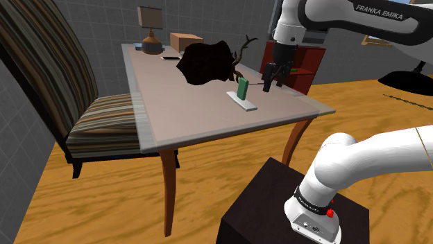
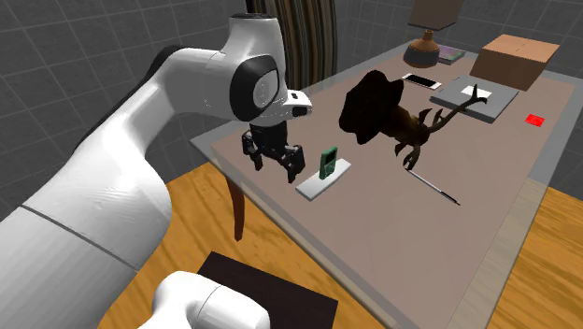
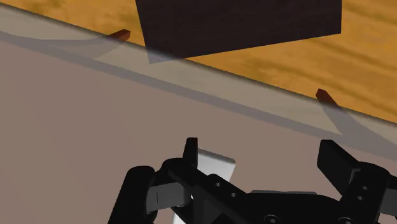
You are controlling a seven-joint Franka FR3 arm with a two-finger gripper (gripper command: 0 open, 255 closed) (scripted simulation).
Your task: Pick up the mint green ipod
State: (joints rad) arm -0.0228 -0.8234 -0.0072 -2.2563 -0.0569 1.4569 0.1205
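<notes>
Fingers [image 3: 340,164] stand apart, clasping nothing, low over the tabletop [image 1: 187,111] near its edge. Green ipod [image 1: 243,89] stands upright on a white base [image 1: 248,105], just beside the fingers at eight o'clock in the shoulder view, untouched. Dark antlered figure [image 1: 208,62] sits at ten o'clock from the ipod.

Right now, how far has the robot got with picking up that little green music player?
Done: the approach looks finished, as the end effector hovers close beside the green ipod. In hand: lining up, with its fingers open and clasping nothing. Left: closing on the ipod, which stands upright on a white slab, untouched, and then lifting it.
</notes>
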